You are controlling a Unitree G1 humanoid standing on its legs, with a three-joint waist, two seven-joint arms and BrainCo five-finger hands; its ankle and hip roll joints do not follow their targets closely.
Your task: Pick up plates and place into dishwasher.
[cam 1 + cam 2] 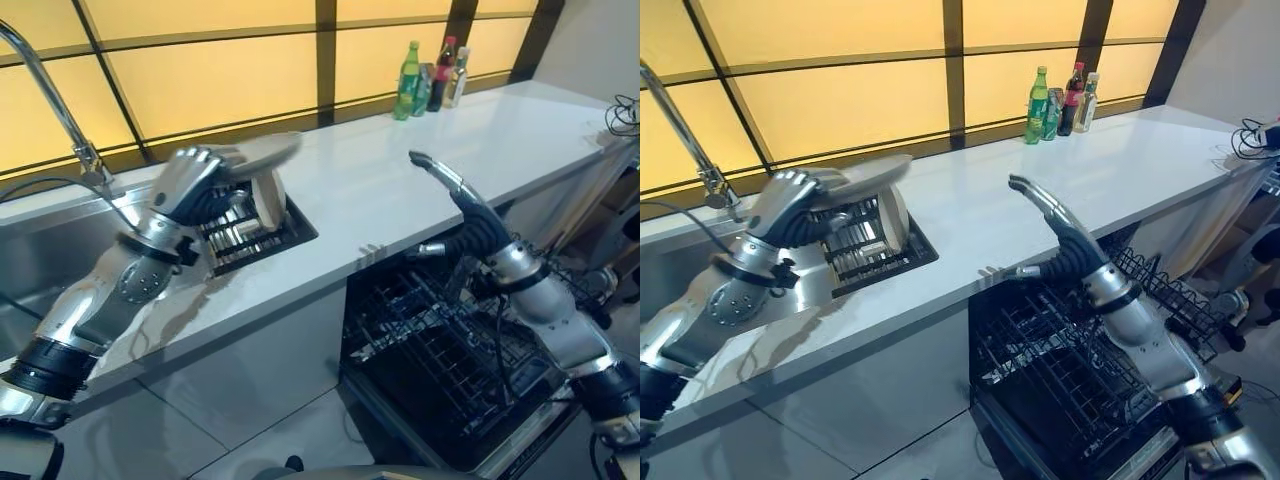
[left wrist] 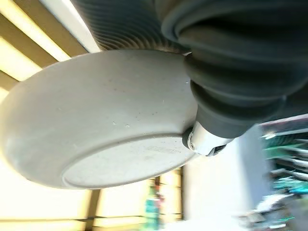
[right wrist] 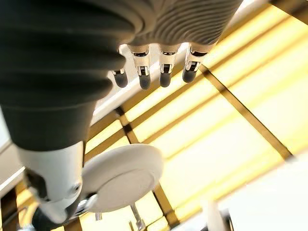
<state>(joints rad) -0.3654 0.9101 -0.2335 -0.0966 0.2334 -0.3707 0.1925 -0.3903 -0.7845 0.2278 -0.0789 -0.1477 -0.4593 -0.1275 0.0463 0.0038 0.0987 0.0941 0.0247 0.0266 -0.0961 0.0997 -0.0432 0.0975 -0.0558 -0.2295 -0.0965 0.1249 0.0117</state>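
My left hand (image 1: 190, 185) is shut on a grey plate (image 1: 262, 152), held level just above the dark drying rack (image 1: 255, 240) sunk in the counter. Seen from the left wrist, the plate's underside (image 2: 96, 120) sits against the hand. A second plate (image 1: 268, 200) stands on edge in the rack below it. My right hand (image 1: 450, 185) is open with straight fingers (image 3: 144, 79), raised over the counter's front edge above the open dishwasher (image 1: 440, 340). The held plate (image 3: 122, 178) also shows past the right hand in its wrist view.
The dishwasher's pulled-out wire rack (image 1: 1060, 370) lies below my right arm. A tall faucet (image 1: 60, 110) and steel sink (image 1: 40, 260) are at the left. Bottles (image 1: 425, 80) stand at the back of the white counter (image 1: 390, 200). Cables (image 1: 625, 115) lie at its far right end.
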